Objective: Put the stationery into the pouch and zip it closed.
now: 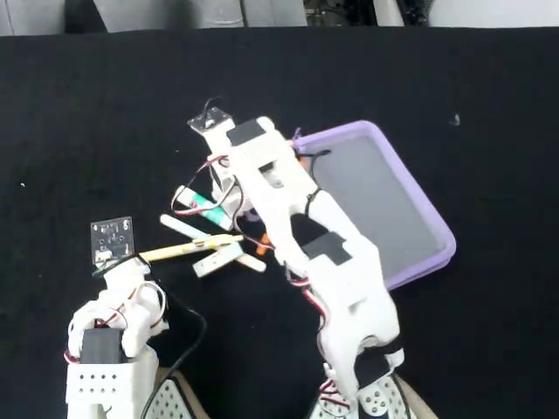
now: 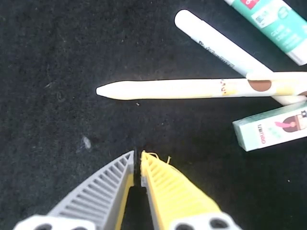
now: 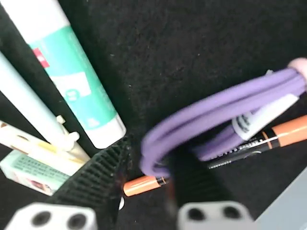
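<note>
Left fingers (image 2: 168,187) at seven o'clock on the black counter (image 1: 105,105), pressed together, nothing in them, tips just short of the cream pen (image 2: 192,89)! Past the pen: white marker (image 2: 225,52), eraser (image 2: 271,127) and glue stick (image 2: 273,21), fanned together. That cluster lies at nine o'clock of the purple pouch (image 1: 441,240), all of it outside. Right fingers (image 3: 98,177) stand apart, the end of a purple loop (image 3: 216,115) between them, an orange pen (image 3: 283,134) crossing under it.
</note>
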Robot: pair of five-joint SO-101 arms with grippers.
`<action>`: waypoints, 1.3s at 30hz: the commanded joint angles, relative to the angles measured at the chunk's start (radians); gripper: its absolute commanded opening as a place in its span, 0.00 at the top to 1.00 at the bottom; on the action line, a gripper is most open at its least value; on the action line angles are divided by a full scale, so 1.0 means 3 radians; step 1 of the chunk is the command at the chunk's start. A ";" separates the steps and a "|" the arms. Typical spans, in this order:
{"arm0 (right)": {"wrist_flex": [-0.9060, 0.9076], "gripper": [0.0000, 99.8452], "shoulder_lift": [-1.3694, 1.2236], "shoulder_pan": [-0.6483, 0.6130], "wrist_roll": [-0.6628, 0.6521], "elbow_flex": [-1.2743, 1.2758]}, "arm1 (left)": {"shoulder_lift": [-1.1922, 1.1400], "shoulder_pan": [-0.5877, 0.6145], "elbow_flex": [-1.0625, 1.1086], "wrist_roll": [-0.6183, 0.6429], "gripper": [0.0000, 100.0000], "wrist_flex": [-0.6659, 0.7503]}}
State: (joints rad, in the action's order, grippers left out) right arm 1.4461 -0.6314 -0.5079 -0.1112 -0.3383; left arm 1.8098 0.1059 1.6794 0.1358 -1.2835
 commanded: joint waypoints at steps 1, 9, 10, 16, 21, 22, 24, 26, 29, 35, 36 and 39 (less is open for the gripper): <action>0.0286 0.94 -0.0095 -0.0020 0.0005 -0.0463 | 0.0020 -0.0018 0.0064 -0.0005 0.97 0.0041; 0.0962 0.99 -0.0141 0.0066 -0.0005 -0.1762 | 0.0020 -0.0018 0.0064 -0.0005 0.97 0.0041; 0.1023 0.99 -0.0141 0.0087 -0.0005 -0.1987 | 0.0020 -0.0018 0.0064 -0.0005 0.97 0.0041; 0.1059 0.99 -0.0136 0.0082 0.0000 -0.3102 | 0.0020 -0.0018 0.0064 -0.0005 0.97 0.0041; 0.1054 0.99 -0.0049 0.0092 0.0000 -0.3879 | 0.0020 -0.0018 0.0064 -0.0005 0.97 0.0041; 0.1048 0.99 0.0013 0.0097 0.0000 -0.4002 | 0.0020 -0.0018 0.0064 -0.0005 0.97 0.0041; 0.1043 0.99 0.0187 0.0092 -0.0046 -0.4207 | 0.0020 -0.0018 0.0064 -0.0005 0.97 0.0041; 0.1018 0.99 0.0422 0.0077 -0.0307 -0.4314 | 0.0020 -0.0018 0.0064 -0.0005 0.97 0.0041; 0.0926 0.99 0.0836 0.0041 -0.0788 -0.4319 | 0.0020 -0.0023 0.0064 -0.0005 0.97 0.0041; 0.0685 0.99 0.1542 0.0031 -0.1008 -0.4314 | 0.0020 -0.0023 0.0064 -0.0005 0.97 0.0041; 0.0680 0.99 0.1609 0.0031 -0.1008 -0.4299 | 0.0020 -0.0023 0.0064 -0.0005 0.97 0.0041; 0.0547 0.99 0.1752 0.0031 -0.1008 -0.4130 | 0.0020 -0.0023 0.0064 -0.0005 0.97 0.0041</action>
State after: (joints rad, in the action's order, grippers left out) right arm 1.6763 -0.2002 -0.4895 -0.3997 -1.5934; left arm 1.8098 0.1059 1.6794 0.1358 -1.2835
